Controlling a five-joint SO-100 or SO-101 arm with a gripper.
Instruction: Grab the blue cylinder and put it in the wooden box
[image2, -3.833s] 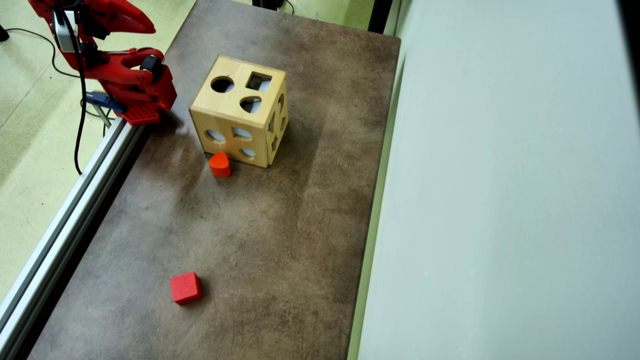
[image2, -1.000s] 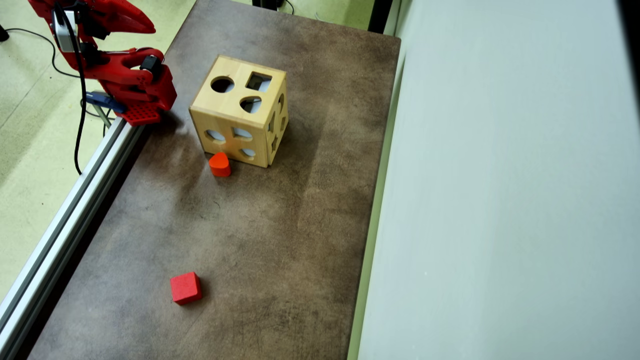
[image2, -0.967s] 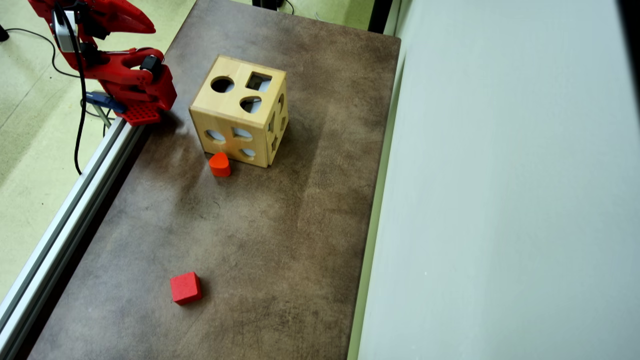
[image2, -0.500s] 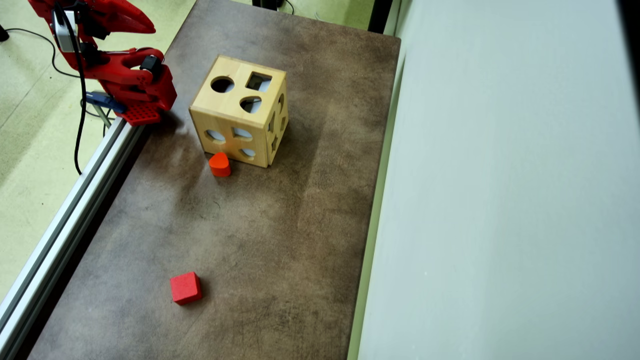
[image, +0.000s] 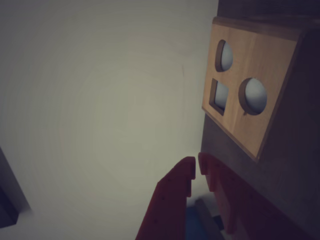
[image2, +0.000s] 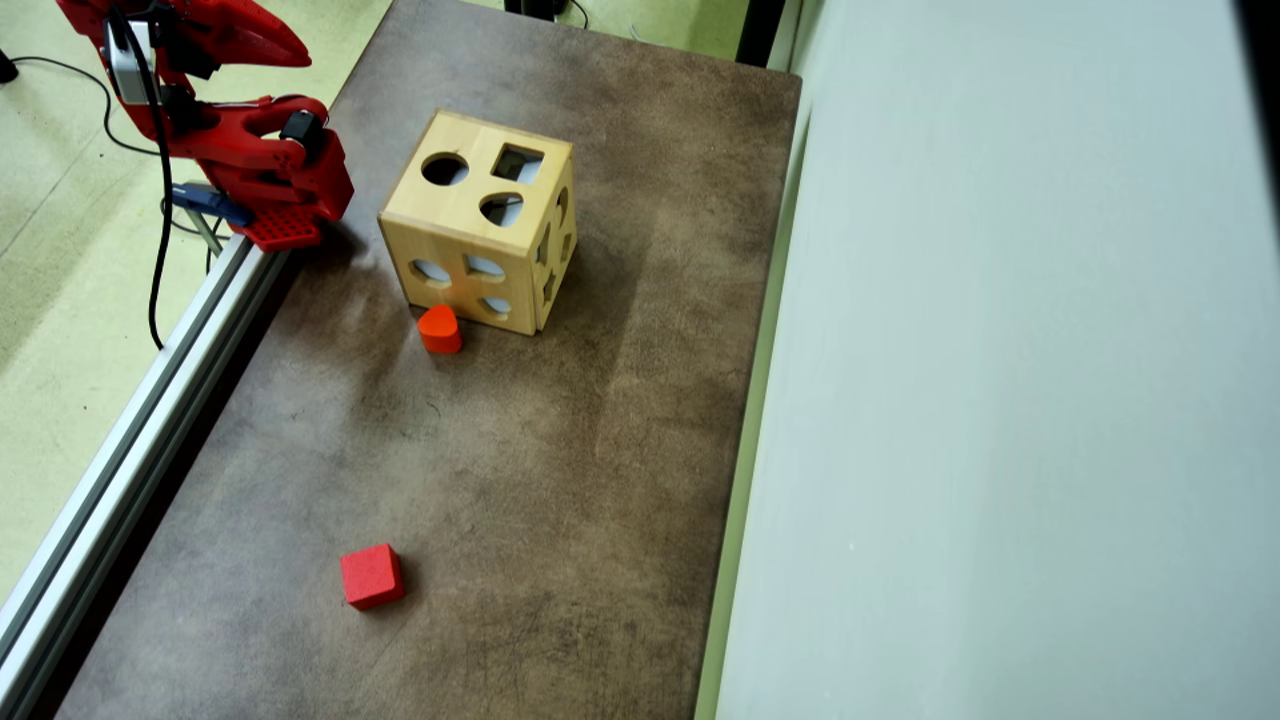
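The wooden box (image2: 480, 215) stands at the back of the brown table (image2: 560, 450), with round, square and heart cut-outs in its top face. The wrist view shows it at the upper right, wooden box (image: 250, 90). The blue cylinder is out of view in both views. My red arm is folded over its base at the table's back left corner. My gripper (image2: 300, 55) hangs above the floor, left of the box and apart from it. In the wrist view the gripper (image: 196, 167) is shut, its tips almost touching and nothing between them.
An orange-red heart block (image2: 439, 329) sits against the box's front face. A red cube (image2: 371, 576) lies near the front left. An aluminium rail (image2: 130, 440) runs along the left edge, a pale wall (image2: 1000, 400) along the right. A blue clamp (image2: 205, 200) holds the base.
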